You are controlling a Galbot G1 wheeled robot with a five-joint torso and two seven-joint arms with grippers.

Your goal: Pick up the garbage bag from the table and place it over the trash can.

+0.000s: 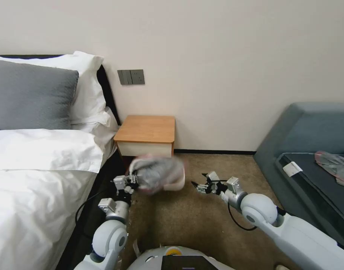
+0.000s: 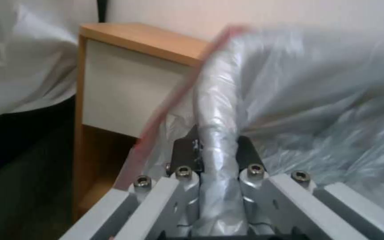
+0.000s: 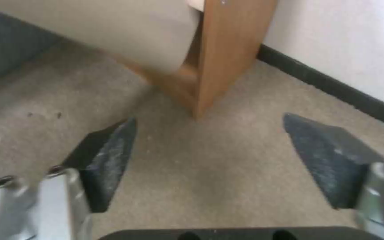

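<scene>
**Overhead and wrist views: bag-covered trash can held aloft before the nightstand**

Centrally, in the head view, the left end effector (image 1: 131, 181) was clamped on the trash can's rim through the garbage bag (image 1: 157, 174), which billowed out to that end effector's right, in front of the nightstand (image 1: 146, 128). The bag's long axis ran roughly across the scene, toward the right end effector (image 1: 198, 186). The right end effector hung just beside the bag's free end, fingers spread and holding nothing. A white trash can beneath the bag could be made out.

From the left wrist, the fingers (image 2: 183, 156) pinched the can's rim, covered in grey film (image 2: 216, 140); the bag's pink rim (image 2: 170, 103) ran away toward the nightstand (image 2: 138, 36).

From the right wrist, two dark pads (image 3: 112, 156) stood wide apart over the carpet (image 3: 210, 166), facing the nightstand's side panel (image 3: 227, 50).

Count: one bag and one trash can in hand, one nightstand, two end effectors.
</scene>
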